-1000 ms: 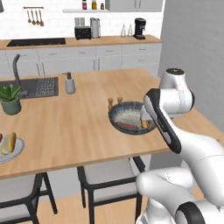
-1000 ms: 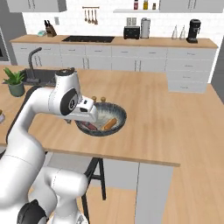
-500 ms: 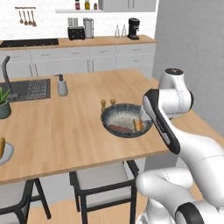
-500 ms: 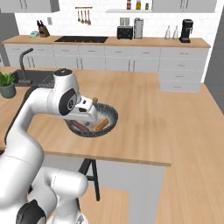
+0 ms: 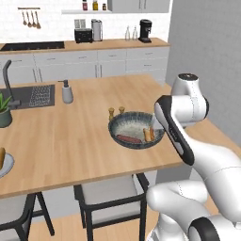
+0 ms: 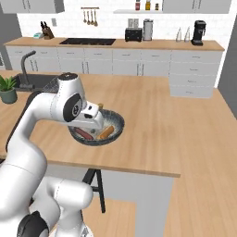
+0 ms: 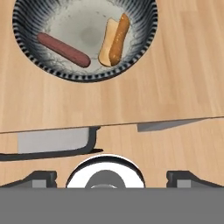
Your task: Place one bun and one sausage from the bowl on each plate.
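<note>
The wide, shallow dark grey-black bowl with the speckled inside [image 5: 136, 129] sits on the light wooden surface [image 5: 70, 136] close to its near edge, toward the right-hand end as the left base view shows it. In the hand view the bowl [image 7: 85, 72] lies at the top, and inside it rests a reddish-brown sausage [image 7: 63, 49] on the left, lying at a slant on the pale speckled floor. To its right, a tan bun [image 7: 106, 43] lies lengthwise with its orange-brown crust along its right side, the bun leaning up toward the bowl's rim. From the right base view, the same bowl [image 6: 117, 124] shows partly behind the white arm, with the red sausage [image 6: 83, 134] and the bun visible in it.

The gripper [image 7: 111, 177] hangs above the surface's near edge, short of the bowl, its two dark finger tips set wide apart at the bottom corners of the hand view, nothing between them.

Far off at the left end of the surface, a pale grey-white plate [image 5: 5, 165] peeks in at the near-left corner. Two small wooden shakers [image 5: 116, 112] stand just behind the bowl.
</note>
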Robot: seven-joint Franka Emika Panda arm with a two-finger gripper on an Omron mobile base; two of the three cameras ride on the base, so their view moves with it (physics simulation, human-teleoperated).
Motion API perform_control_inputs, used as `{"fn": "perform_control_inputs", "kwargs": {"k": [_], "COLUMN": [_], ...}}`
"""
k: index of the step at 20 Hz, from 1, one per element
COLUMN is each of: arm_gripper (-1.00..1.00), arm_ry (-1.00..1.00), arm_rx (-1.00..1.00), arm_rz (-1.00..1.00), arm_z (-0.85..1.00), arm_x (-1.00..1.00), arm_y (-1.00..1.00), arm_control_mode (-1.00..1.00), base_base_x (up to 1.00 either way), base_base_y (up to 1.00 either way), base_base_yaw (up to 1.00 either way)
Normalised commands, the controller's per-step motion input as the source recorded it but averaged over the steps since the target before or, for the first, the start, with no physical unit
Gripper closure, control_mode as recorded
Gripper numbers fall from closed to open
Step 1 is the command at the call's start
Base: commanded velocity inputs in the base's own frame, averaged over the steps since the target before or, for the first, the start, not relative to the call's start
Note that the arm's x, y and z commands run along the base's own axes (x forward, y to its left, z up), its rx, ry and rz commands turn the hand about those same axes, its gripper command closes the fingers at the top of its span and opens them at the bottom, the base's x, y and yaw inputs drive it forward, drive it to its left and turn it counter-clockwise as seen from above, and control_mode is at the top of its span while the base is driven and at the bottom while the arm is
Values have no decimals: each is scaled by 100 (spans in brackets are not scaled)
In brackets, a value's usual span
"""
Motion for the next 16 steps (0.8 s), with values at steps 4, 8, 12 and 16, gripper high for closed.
{"fn": "perform_control_inputs", "kwargs": {"k": [4, 8, 12, 16], "arm_gripper": [-100, -100, -100, -100], "arm_ry": [0, 0, 0, 0], "arm_rx": [0, 0, 1, 0], "arm_rz": [0, -1, -5, -6], "arm_z": [0, 0, -13, -31], "arm_x": [34, 91, 76, 52], "arm_y": [-6, -6, 0, 0], "arm_control_mode": [-100, -100, -100, -100], "base_base_x": [29, 0, 0, 0], "base_base_y": [-8, 0, 0, 0], "base_base_yaw": [0, 0, 0, 0]}}
